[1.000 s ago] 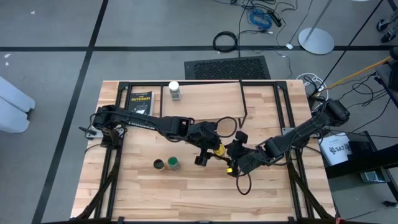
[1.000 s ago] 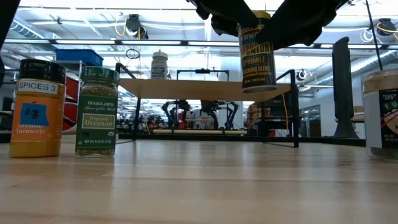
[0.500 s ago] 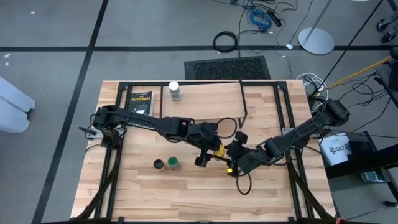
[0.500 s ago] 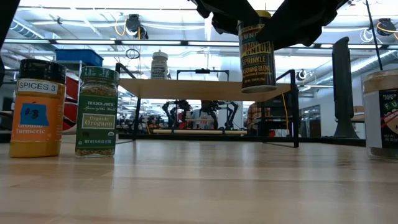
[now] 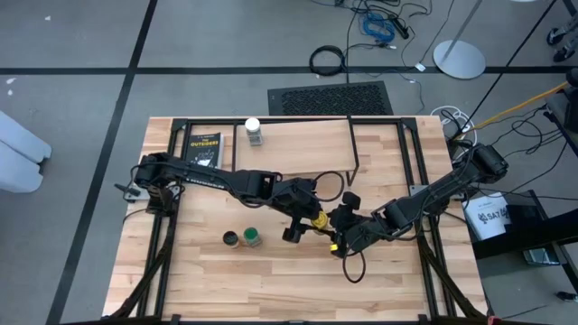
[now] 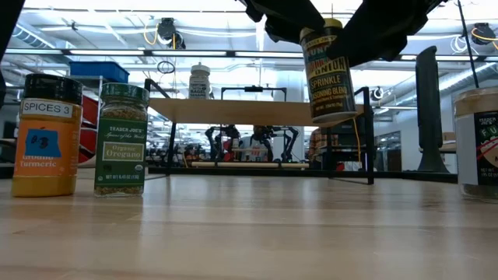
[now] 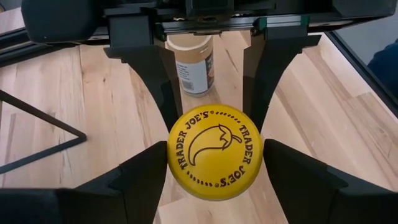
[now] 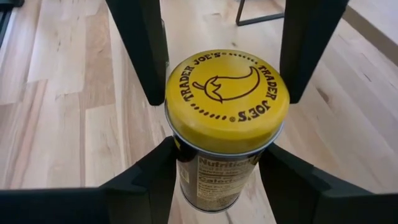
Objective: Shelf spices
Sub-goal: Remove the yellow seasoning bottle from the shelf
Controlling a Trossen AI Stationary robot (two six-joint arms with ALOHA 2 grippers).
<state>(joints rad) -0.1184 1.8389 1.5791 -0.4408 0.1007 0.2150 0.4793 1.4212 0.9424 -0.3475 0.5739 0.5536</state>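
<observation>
Item in hand: yellow-lidded jar, lifted clear of the tabletop near the table's centre, between both grippers.
Left gripper: at the jar from its 9 o'clock side in the high view; in its wrist view the fingers flank the yellow lid and appear pressed to its sides.
Right gripper: at the jar from its 4 o'clock side; in its wrist view the fingers close on the jar body just under the lid.
Judgement on hold: the jar looks pinched by both at once, likely a handover; which gripper bears the weight cannot be told.
Long axis: near vertical, lid up, tilted slightly with the top leaning toward 11 o'clock in the low view; label faces the low camera.
Shelf: at 12 o'clock on the table, well apart from the held jar.
Done: one white-lidded jar stands upright on the shelf's plank, near its left end.
Left: four jars. The yellow one is in the air; the orange-bodied jar and green-lidded jar stand side by side, upright, at about 9 o'clock of the grippers; the tan-lidded jar stands on the tabletop beyond the held one.
Progress: early, roughly one of five placed.
</observation>
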